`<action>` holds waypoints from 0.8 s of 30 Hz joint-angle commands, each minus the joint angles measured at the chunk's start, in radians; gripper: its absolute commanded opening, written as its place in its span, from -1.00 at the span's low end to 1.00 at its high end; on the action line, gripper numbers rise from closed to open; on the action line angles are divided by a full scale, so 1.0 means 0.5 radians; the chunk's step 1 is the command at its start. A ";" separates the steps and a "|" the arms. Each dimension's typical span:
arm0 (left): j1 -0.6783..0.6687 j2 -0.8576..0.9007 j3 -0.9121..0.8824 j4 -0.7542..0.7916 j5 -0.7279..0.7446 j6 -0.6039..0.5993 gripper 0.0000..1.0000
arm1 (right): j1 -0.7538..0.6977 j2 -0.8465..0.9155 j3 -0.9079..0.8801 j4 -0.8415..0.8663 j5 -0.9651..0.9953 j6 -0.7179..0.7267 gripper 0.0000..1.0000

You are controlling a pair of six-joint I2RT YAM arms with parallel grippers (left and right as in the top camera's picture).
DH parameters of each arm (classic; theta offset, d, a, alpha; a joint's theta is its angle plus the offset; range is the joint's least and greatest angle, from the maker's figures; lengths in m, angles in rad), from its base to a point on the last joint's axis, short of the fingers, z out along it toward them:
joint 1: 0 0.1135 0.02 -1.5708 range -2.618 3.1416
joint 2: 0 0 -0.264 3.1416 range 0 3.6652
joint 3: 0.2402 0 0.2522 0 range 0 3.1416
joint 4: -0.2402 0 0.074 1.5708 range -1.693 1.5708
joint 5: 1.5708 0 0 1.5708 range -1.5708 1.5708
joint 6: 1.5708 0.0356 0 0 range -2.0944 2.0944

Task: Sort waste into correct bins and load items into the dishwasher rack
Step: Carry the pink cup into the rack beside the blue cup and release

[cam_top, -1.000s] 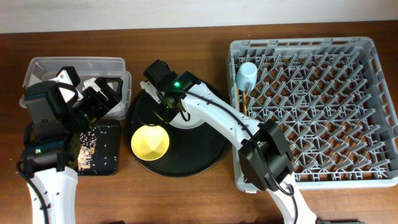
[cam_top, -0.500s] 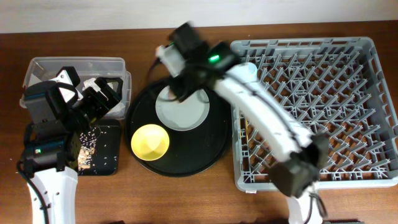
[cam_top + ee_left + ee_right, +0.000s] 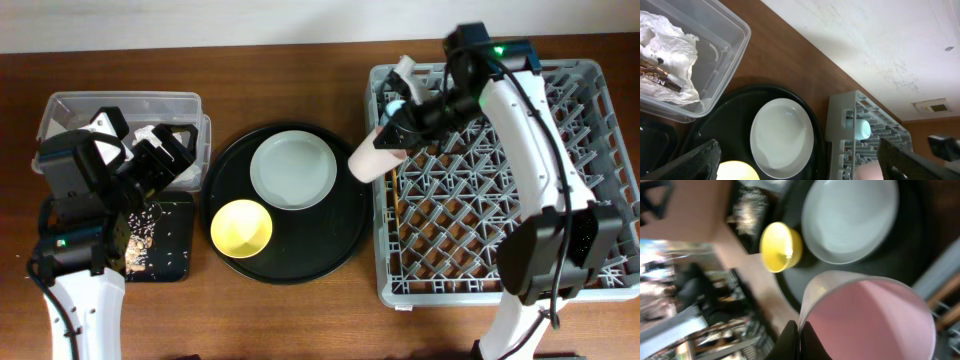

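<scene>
My right gripper is shut on the rim of the pink cup, which hangs tilted over the left edge of the dishwasher rack. In the right wrist view both fingers pinch the pink cup's wall. A light-blue cup stands in the rack's far left corner, beside the chopsticks. The grey-white plate and yellow bowl sit on the round black tray. My left gripper hovers open by the clear box, which holds a white napkin.
The flat black tray in front of the clear box carries pale food scraps. The rack's upright pegs fill the right side of the table. Bare wood shows between the round tray and the rack and along the front edge.
My right arm has swung from over the round tray to the rack's left edge, carrying the pink cup. The left arm has not moved.
</scene>
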 commanded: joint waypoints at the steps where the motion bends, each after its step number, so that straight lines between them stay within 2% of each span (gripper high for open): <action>1: 0.010 -0.011 0.027 0.003 -0.008 0.047 0.98 | -0.148 0.006 -0.336 0.148 -0.565 -0.410 -0.92; 8: 0.010 -0.011 0.027 0.003 -0.008 0.047 0.98 | -0.307 0.009 -0.898 0.814 -0.603 -0.382 -0.91; 10: 0.010 -0.011 0.027 0.003 -0.009 0.047 0.98 | -0.332 0.009 -0.951 0.880 -0.592 -0.384 -0.91; 23: 0.010 -0.011 0.027 0.003 -0.009 0.047 0.98 | -0.470 0.008 -0.966 0.697 -0.135 -0.386 -0.89; 24: 0.010 -0.011 0.027 0.003 -0.008 0.047 0.98 | -0.470 0.008 -0.965 0.689 -0.130 -0.386 -0.83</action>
